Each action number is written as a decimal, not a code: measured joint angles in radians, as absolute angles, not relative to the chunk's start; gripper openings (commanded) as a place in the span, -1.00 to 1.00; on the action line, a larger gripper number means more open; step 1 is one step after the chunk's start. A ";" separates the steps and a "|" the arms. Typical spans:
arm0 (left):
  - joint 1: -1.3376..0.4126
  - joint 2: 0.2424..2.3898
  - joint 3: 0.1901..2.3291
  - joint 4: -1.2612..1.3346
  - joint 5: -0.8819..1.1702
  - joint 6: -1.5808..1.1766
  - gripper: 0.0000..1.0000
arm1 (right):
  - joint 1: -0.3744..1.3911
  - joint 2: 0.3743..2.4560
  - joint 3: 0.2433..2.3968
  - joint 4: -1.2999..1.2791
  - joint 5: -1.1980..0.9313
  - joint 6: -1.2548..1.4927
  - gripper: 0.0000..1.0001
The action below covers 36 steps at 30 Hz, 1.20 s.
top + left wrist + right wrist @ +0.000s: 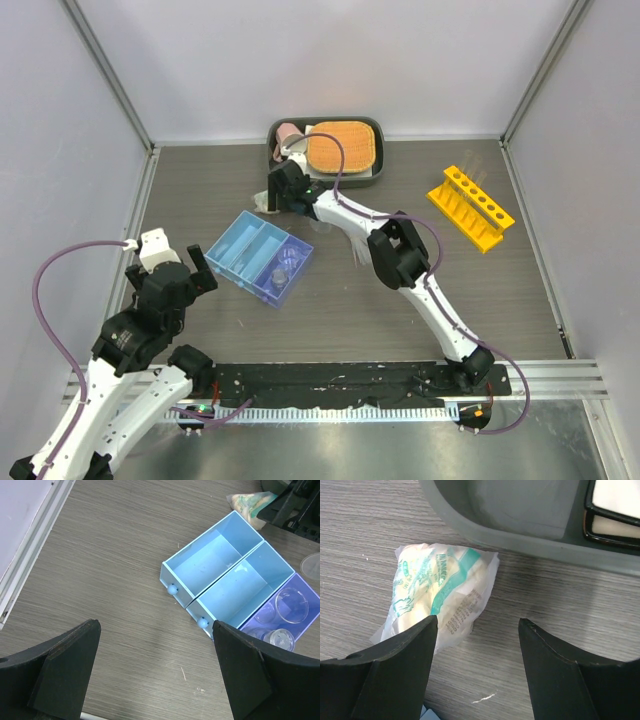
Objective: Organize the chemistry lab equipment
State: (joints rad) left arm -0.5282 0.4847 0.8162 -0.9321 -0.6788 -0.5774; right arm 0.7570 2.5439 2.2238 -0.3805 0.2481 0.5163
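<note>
Here, the blue translucent three-compartment tray is seen lying slantwise on the wood-grain table near the left arm, with small clear beakers set in its end compartment, which is partly cut off in the left wrist view. The left gripper is held wide apart just short of the tray, while the right gripper is spread over a crumpled white-and-green plastic packet beside the grey tray's rounded rim, gripping nothing. The yellow holed tube rack is set well apart at the right, its contents too faint to make out.
</note>
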 measured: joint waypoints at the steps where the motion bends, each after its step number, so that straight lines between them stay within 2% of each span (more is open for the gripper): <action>1: -0.528 0.485 0.816 -0.932 -0.679 -0.576 1.00 | 0.757 2.551 2.224 -0.376 0.245 0.520 0.43; 5: -0.528 0.485 0.816 -0.933 -0.679 -0.573 0.99 | 0.757 2.567 2.237 -0.359 0.235 0.531 0.43; 7: -0.528 0.485 0.816 -0.932 -0.679 -0.572 0.99 | 0.757 2.579 2.257 -0.347 0.232 0.534 0.37; 10: -0.528 0.485 0.816 -0.932 -0.679 -0.572 1.00 | 0.757 2.597 2.282 -0.333 0.229 0.539 0.03; 11: -0.528 0.485 0.816 -0.932 -0.679 -0.572 1.00 | 0.757 2.601 2.287 -0.327 0.228 0.542 -0.18; 13: -0.528 0.485 0.816 -0.932 -0.679 -0.572 1.00 | 0.756 2.610 2.291 -0.320 0.229 0.549 -0.41; 14: -0.528 0.485 0.816 -0.932 -0.679 -0.572 1.00 | 0.755 2.615 2.294 -0.317 0.229 0.555 -0.62; 17: -0.528 0.485 0.816 -0.932 -0.679 -0.572 0.99 | 0.754 2.621 2.297 -0.314 0.231 0.557 -0.98; 29: -0.528 0.485 0.816 -0.932 -0.679 -0.571 1.00 | 0.756 2.608 2.251 -0.279 0.253 0.539 -0.98; 36: -0.528 0.485 0.816 -0.932 -0.679 -0.571 0.99 | 0.782 2.509 2.156 -0.271 0.291 0.482 -0.98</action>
